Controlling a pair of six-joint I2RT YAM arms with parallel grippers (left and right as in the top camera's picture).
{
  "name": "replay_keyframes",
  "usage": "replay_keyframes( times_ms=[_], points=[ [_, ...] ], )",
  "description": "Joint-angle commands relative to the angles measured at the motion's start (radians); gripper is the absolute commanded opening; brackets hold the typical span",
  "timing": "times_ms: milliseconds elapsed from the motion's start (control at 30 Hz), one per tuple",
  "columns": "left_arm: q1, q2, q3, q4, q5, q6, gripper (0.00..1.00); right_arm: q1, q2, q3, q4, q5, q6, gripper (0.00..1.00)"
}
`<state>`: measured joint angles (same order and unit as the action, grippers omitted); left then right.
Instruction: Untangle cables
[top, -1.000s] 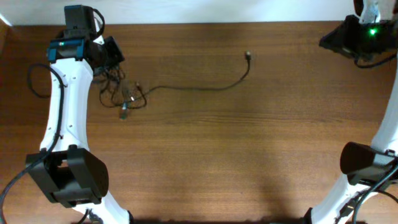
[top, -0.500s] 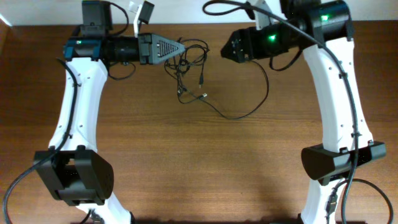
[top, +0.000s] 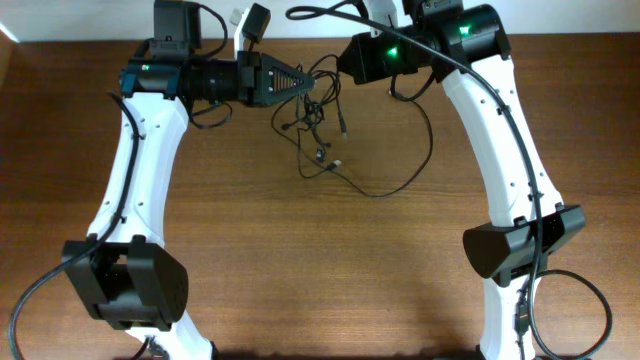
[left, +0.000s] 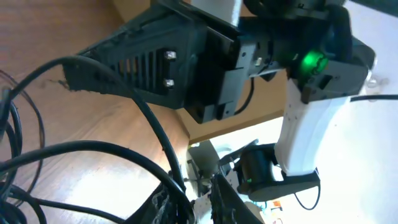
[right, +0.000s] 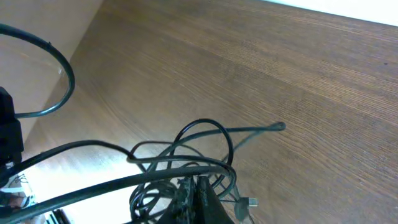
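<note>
The cables (top: 318, 108) are a loose black bunch hanging between my two grippers near the table's back edge. One strand trails down to small plugs (top: 324, 157) and loops away to the right (top: 428, 130). My left gripper (top: 303, 82) points right and is slightly open at strands of the bunch (left: 93, 149), with a narrow gap left between its fingers (left: 198, 194). My right gripper (top: 345, 58) points left, and its fingers (right: 196, 182) are pressed together at a strand, with loops (right: 186, 140) wrapped round the tips. A metal plug (right: 252, 201) dangles beside them.
The wooden table (top: 300, 260) ends at a white wall just behind the grippers. Both arm bases (top: 125, 285) (top: 515, 245) stand at the front. In the left wrist view the right gripper's black body (left: 155, 62) is very close. The right arm's own thick cable (top: 330, 10) arcs above.
Over the last half second the left gripper moved right and the right gripper moved left and back. They are closer together, and the bunch shifted a little right.
</note>
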<state>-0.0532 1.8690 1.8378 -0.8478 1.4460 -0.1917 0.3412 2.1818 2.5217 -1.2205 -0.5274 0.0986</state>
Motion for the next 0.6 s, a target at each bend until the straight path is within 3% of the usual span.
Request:
replay_keyframes(
  times_ms=[0, 100, 167, 233, 300, 433, 567],
  points=[
    [0.003, -0.016, 0.008, 0.002, -0.141, -0.002, 0.2, 0.004, -0.003, 0.004, -0.092, -0.004, 0.006, 0.12],
    [0.004, -0.016, 0.008, 0.003, -0.2, -0.011, 0.13, 0.005, -0.003, 0.004, -0.185, -0.121, -0.059, 0.44],
    [0.011, -0.016, 0.008, 0.004, -0.332, -0.172, 0.05, 0.006, -0.003, 0.004, -0.193, -0.208, -0.091, 0.55],
    [0.024, -0.016, 0.008, 0.087, -0.37, -0.403, 0.06, 0.006, -0.003, 0.004, -0.19, -0.29, -0.148, 0.61],
    [0.023, -0.016, 0.008, 0.153, -0.356, -0.517, 0.07, 0.019, -0.002, 0.003, -0.189, -0.301, -0.177, 0.61],
    [0.023, -0.016, 0.008, 0.245, -0.134, -0.583, 0.08, 0.085, 0.008, 0.003, -0.061, -0.273, -0.248, 0.59],
    [0.023, -0.016, 0.008, 0.246, -0.042, -0.593, 0.08, 0.104, 0.028, 0.003, 0.025, -0.167, -0.211, 0.4]
  ],
)
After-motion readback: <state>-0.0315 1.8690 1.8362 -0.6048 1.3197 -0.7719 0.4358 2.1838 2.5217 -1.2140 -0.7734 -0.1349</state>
